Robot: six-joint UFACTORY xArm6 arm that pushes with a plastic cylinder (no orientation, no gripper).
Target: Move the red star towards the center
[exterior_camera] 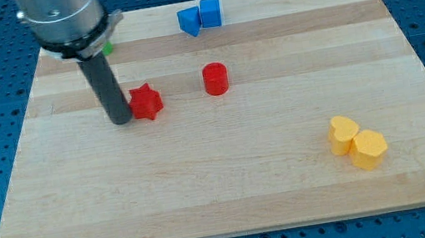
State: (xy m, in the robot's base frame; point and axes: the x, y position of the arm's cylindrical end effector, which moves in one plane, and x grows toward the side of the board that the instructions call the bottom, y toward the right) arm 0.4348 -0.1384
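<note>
The red star (pixel 145 103) lies on the wooden board (pixel 221 177), left of the middle. My tip (pixel 121 120) touches the star's left side. A red cylinder (pixel 215 79) stands a short way to the star's right, apart from it.
Two blue blocks (pixel 201 16) sit together near the view's top edge. Two yellow blocks (pixel 357 142) sit together at the lower right. A green block (pixel 107 46) shows only as a sliver behind the arm at the top left.
</note>
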